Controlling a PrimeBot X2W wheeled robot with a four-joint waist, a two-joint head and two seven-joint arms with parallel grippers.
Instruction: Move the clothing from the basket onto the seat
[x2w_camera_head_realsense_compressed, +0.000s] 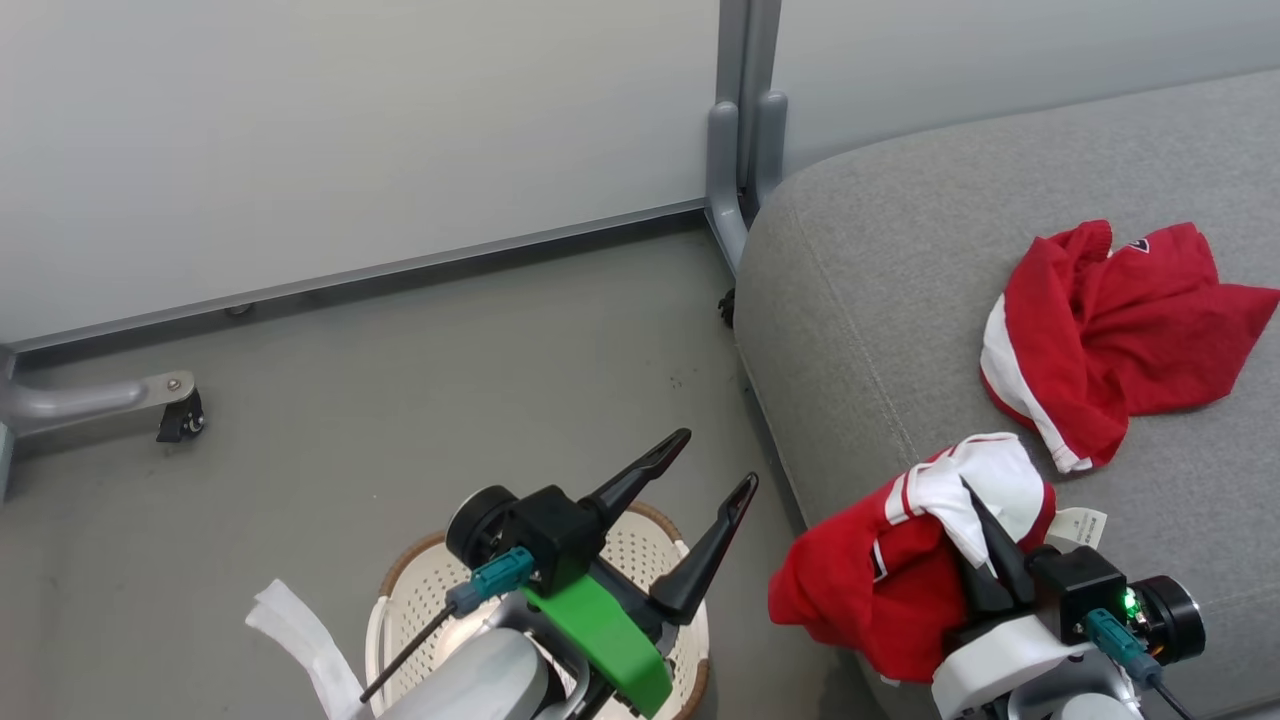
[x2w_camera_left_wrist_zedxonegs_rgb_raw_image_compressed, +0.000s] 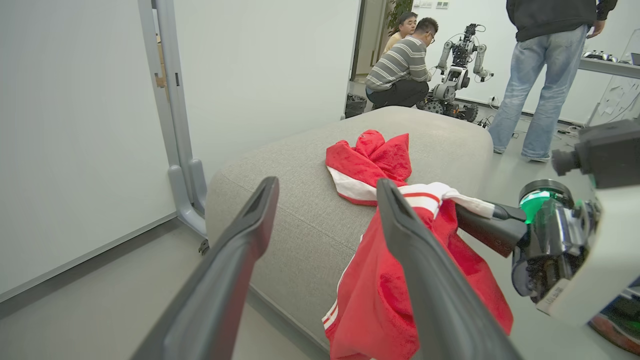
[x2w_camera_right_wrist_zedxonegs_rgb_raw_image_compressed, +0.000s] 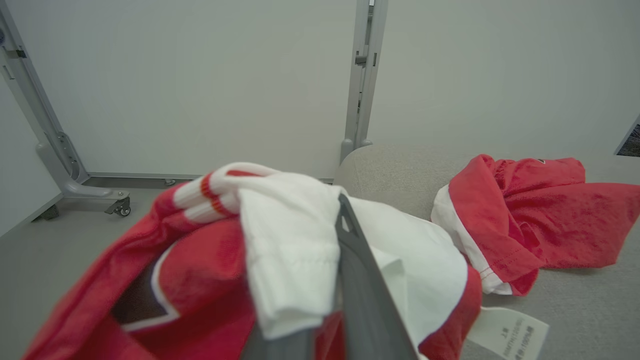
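**Anna:** Where is the clothing now?

**Ben:** There are two pieces. One red garment (x2w_camera_head_realsense_compressed: 1110, 330) with a white band lies crumpled on the seat (x2w_camera_head_realsense_compressed: 880, 260), well in from the edge, and it has a small dark patch near its top. The other one, a red and white garment (x2w_camera_head_realsense_compressed: 870, 590), is held by the right fingers (x2w_camera_head_realsense_compressed: 985, 545), which are closed tight on its white part. It hangs at the near edge of the seat, partly over the floor (x2w_camera_head_realsense_compressed: 400, 380).

**Anna:** Does it rest on the cushion?

**Ben:** I cannot tell. In the left wrist view it hangs down along the side of the seat. A white label (x2w_camera_head_realsense_compressed: 1080, 525) sticks out from the held garment just beside the right fingers.

**Anna:** And the basket?

**Ben:** The basket (x2w_camera_head_realsense_compressed: 400, 580) stands on the floor, left of the seat, under the left arm. The left fingers (x2w_camera_head_realsense_compressed: 640, 470) are spread wide above it, holding nothing, with the tips toward the seat.

**Anna:** What is around them?

**Ben:** Behind there is a pale wall panel (x2w_camera_head_realsense_compressed: 350, 120) with a grey post (x2w_camera_head_realsense_compressed: 740, 120), and a castor (x2w_camera_head_realsense_compressed: 180, 415) on the floor. In the left wrist view, beyond the seat, two persons (x2w_camera_left_wrist_zedxonegs_rgb_raw_image_compressed: 400, 70) crouch beside another robot (x2w_camera_left_wrist_zedxonegs_rgb_raw_image_compressed: 457, 70), and a third person (x2w_camera_left_wrist_zedxonegs_rgb_raw_image_compressed: 540, 75) stands in jeans.
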